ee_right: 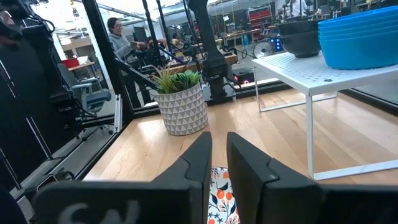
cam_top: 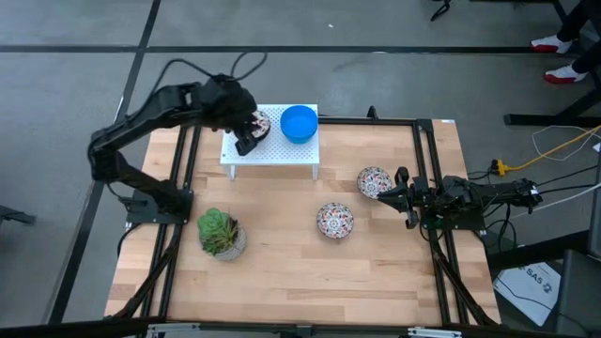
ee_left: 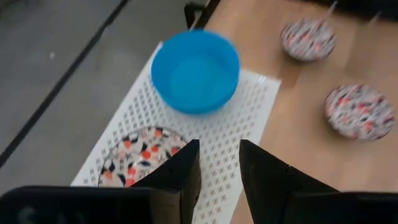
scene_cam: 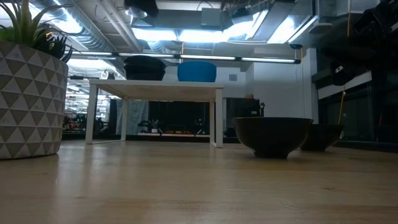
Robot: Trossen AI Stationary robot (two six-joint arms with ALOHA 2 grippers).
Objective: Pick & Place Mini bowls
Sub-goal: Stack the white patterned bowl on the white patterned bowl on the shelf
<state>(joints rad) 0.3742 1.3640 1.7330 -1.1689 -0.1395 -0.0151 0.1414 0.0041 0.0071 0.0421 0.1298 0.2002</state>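
A white stand (cam_top: 270, 150) at the table's far left carries a stack of plain blue mini bowls (cam_top: 299, 123) (ee_left: 195, 70) and a stack of speckled mini bowls (cam_top: 260, 123) (ee_left: 134, 157). My left gripper (cam_top: 246, 137) (ee_left: 219, 168) is open and hovers over the stand, right beside the speckled stack. Two more speckled bowls (cam_top: 374, 182) (cam_top: 334, 221) rest on their bases on the table's wood. My right gripper (cam_top: 396, 190) (ee_right: 219, 163) waits at the right, its fingers almost together above the edge of the nearer speckled bowl (ee_right: 222, 191).
A potted green succulent (cam_top: 221, 233) (scene_cam: 31, 81) stands near the table's left. The black frame rails (cam_top: 423, 169) run along both sides. Bare wood lies between the stand and the two bowls on the table. People show in the room beyond (ee_right: 118, 37).
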